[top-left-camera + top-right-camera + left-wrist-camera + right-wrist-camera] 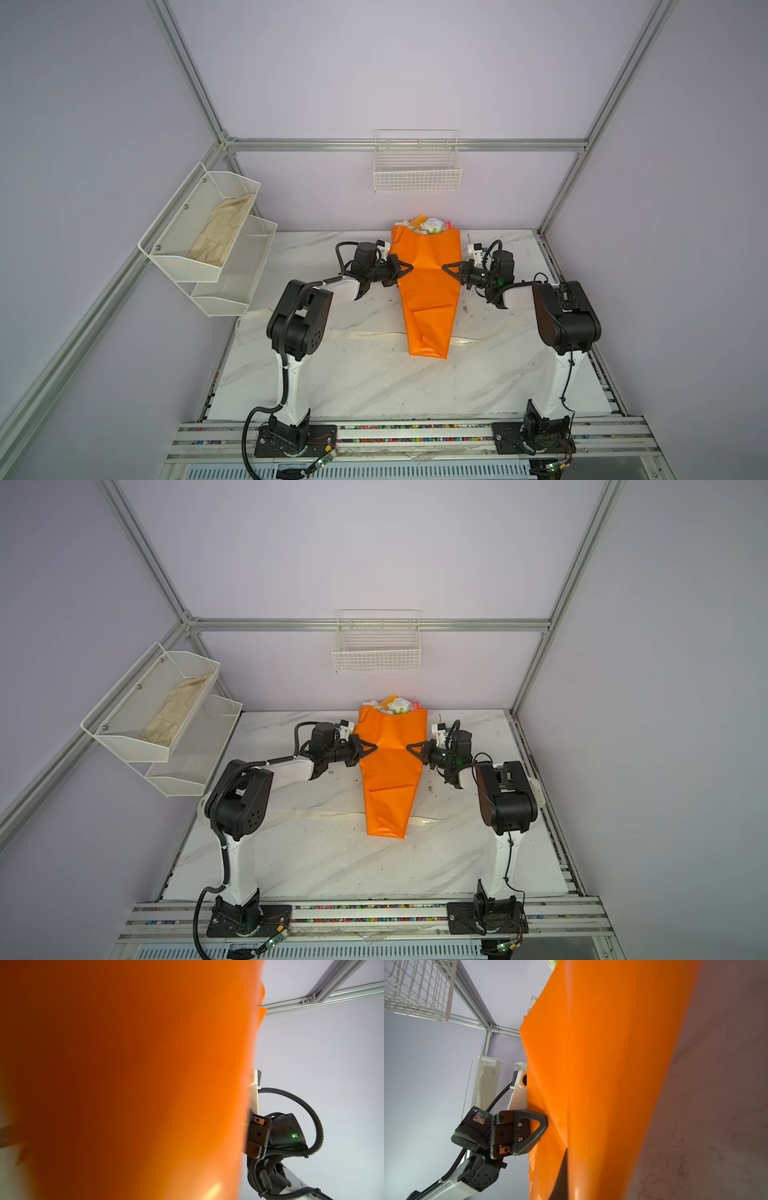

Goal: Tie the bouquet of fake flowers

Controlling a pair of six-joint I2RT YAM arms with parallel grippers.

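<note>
Orange wrapping paper (124, 1064), light, crisp and crease-prone by the look of it, wraps the bouquet (428, 299) held up above mid-table (353, 386), blooms (430, 225) toward the far edge, left gripper (410, 267) and right gripper (444, 267) clenched on its waist, the sensible hold.

The bouquet (428, 291) is held up above the middle of the table (353, 382), lengthwise, its flower end toward the back wall (415, 83) and its narrow end toward the front; orange wrapping paper (390, 779) covers it as a long cone, wide at the mouth and tapering to a blunt, folded foot; the paper is smooth and glossy, drawn in to a waist above mid-length, with creases running from both edges to a centre ridge; a cross fold sits lower down; at the open mouth a few roses (430, 225) show, cream, white and one pink-red; the stems are hidden inside; in both wrist views the paper fills much of the frame, close and blurred.
</note>
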